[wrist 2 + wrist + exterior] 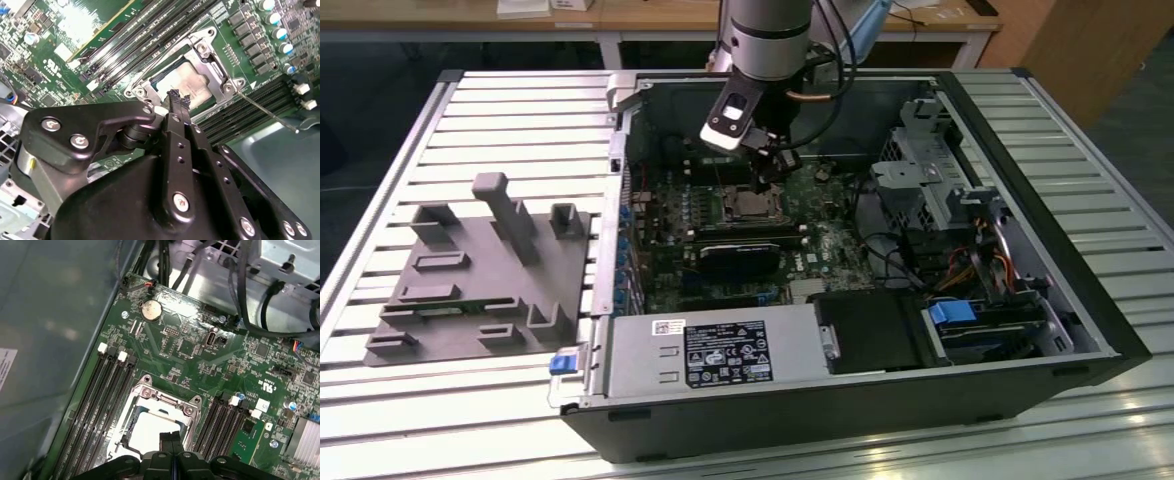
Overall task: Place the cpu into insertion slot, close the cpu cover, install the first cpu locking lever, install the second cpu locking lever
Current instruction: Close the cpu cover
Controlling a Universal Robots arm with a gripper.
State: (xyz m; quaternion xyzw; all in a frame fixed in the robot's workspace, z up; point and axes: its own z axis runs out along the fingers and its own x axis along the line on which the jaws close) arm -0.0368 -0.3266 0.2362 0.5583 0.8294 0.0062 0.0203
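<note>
Poised over the cpu [186,80] with gripper [178,97] pinched together on nothing.
Seated in the insertion slot [141,382] under the flat cpu cover [165,401] in both wrist views; in the second wrist view, thin locking lever [265,111] sticking out free.

even, soft overhead light in the exterior view; pale glare streaks on the desk [1067,440] slats, computer case [1107,330] interior dimmer, shaded by its own walls. second wrist view: hot white glare on the motherboard [82,22], gripper [178,98] dark and soft up close. first wrist view: cpu [150,432] top washed out to near white, case wall hazy and out of focus.
</note>
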